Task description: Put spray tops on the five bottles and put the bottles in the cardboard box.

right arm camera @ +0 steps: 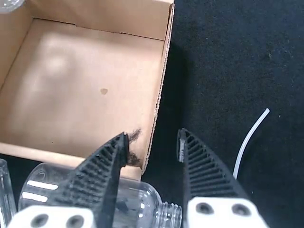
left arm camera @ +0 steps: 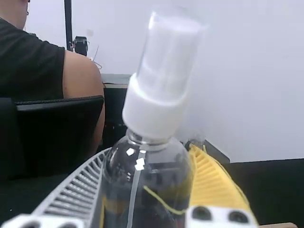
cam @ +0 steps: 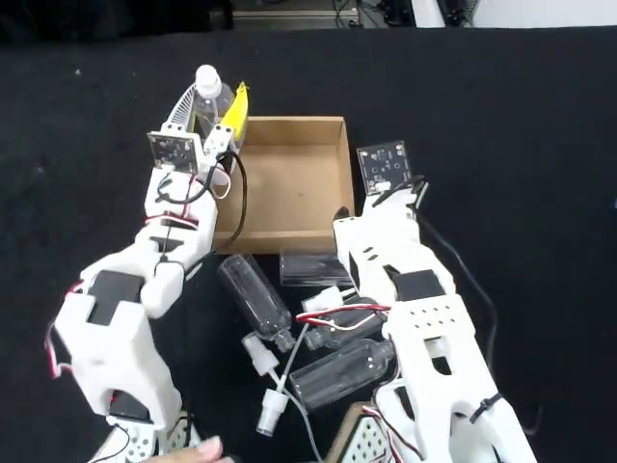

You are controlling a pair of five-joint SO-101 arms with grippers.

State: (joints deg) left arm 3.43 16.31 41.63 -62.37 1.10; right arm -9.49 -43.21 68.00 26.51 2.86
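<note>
Bottles first: I count one capped bottle [left arm camera: 142, 180] clamped in the left claw [cam: 212, 96] at the far left corner of the cardboard box [cam: 289, 183]. Three lying bottles [cam: 255, 289] rest on the table [cam: 521, 116] near the box. A fourth shape, half under the right arm [cam: 424, 309], is hard to make out. At least three loose spray tops [cam: 260, 352] lie beside them. The right claw [right arm camera: 152, 140] stands apart over the box's near right corner. Its wrist view gives me an open bottle neck [right arm camera: 166, 211] that the arm covers from above, and a white tube [right arm camera: 251, 137].
</note>
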